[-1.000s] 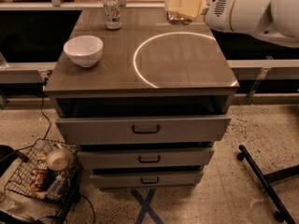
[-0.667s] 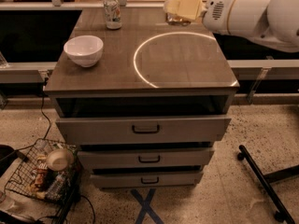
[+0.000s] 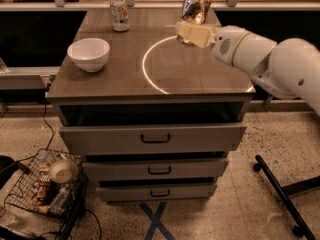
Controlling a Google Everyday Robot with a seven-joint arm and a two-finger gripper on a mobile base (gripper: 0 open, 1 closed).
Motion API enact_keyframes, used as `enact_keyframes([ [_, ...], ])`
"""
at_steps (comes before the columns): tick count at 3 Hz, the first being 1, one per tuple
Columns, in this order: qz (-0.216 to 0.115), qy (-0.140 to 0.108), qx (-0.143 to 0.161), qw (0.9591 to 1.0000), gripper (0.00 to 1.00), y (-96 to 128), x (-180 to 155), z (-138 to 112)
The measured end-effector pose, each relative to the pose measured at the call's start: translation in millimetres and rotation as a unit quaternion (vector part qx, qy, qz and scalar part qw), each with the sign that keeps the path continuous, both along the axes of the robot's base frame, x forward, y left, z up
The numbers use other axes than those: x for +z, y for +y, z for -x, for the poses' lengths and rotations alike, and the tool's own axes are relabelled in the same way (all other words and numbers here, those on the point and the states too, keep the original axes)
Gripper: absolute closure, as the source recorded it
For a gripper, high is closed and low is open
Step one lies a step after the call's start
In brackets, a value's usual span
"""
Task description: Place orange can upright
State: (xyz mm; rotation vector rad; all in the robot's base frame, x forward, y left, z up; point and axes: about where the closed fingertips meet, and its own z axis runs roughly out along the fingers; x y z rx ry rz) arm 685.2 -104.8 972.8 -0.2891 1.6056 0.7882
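One white arm [image 3: 280,64] stretches in from the right, over the far side of the brown surface [image 3: 115,81]. Its gripper [image 3: 192,34] hangs near the back edge of the surface. The pale yellow fingers [image 3: 200,36] pinch the orange can [image 3: 196,6] at its lower end. The orange can is held up and leans a little.

A thin white ring [image 3: 143,64] shows on the surface, just below the gripper. A white bowl [image 3: 89,54] sits on the left side. A pale can [image 3: 119,13] stands upright at the back left, well apart from the orange can.

Three drawers [image 3: 155,138] with dark handles are under the surface. The floor [image 3: 260,139] is speckled. A wire basket [image 3: 45,189] full of things lies on it at the left. A blue tape cross [image 3: 156,223] is in front of the drawers, and a black stand leg [image 3: 280,194] is at the right.
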Motion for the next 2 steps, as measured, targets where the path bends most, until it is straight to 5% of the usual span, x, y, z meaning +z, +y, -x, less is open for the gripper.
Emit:
enact_keyframes([
  [2, 0.024, -0.085, 0.019, 0.9959, 1.0, 33.1, -20.0, 2.1],
])
